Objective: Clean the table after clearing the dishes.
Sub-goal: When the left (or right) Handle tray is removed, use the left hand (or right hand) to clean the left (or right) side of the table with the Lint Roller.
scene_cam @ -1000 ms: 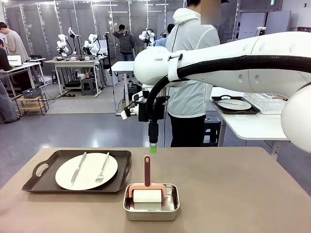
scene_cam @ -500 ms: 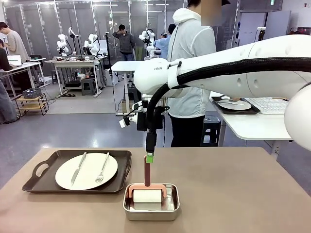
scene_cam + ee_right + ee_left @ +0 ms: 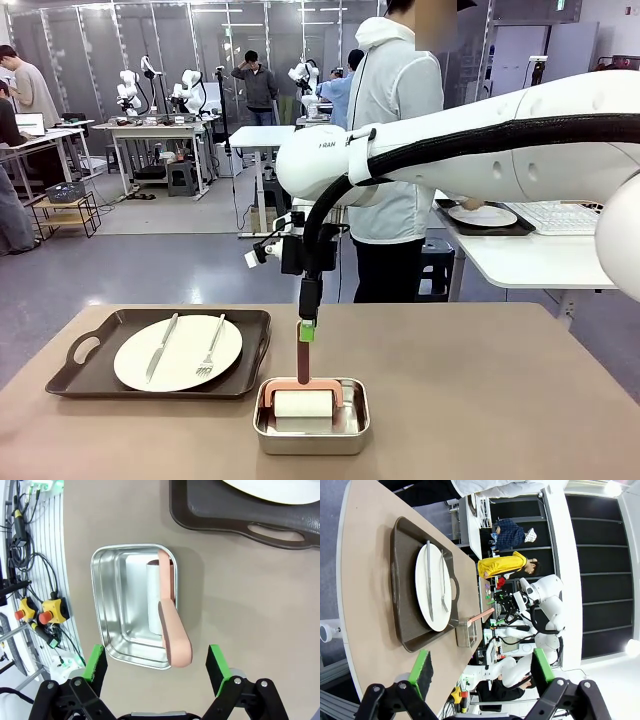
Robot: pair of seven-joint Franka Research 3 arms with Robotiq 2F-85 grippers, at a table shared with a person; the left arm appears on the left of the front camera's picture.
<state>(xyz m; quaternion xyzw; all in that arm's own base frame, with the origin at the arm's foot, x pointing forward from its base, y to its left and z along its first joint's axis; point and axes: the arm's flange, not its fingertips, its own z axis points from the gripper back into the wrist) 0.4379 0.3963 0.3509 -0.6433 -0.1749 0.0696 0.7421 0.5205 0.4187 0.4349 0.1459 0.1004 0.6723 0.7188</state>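
On the left of the brown table (image 3: 480, 380) stands a dark tray (image 3: 250, 330) with a white plate (image 3: 185, 358), a knife (image 3: 161, 346) and a fork (image 3: 211, 345). My right gripper (image 3: 306, 327) hangs open over the upright pink handle of the roller (image 3: 302, 362). In the right wrist view the handle (image 3: 175, 635) lies between my right gripper's (image 3: 156, 664) green pads (image 3: 95, 662), untouched. My left gripper (image 3: 481, 672) is open and empty, off the table's end, looking at the tray (image 3: 400, 610) and plate (image 3: 422, 575). A second plate (image 3: 483, 215) on a tray rests on the white side table.
The roller sits in a small steel pan (image 3: 311, 425) near the table's front edge, seen from above as the pan (image 3: 115, 600) beside the tray's handle (image 3: 275, 532). A person (image 3: 400, 150) stands behind the far edge by the white table (image 3: 530, 262).
My right gripper has come down from above the table until its green pads reach the top of the roller's handle. The tray, plate and pan have not moved.
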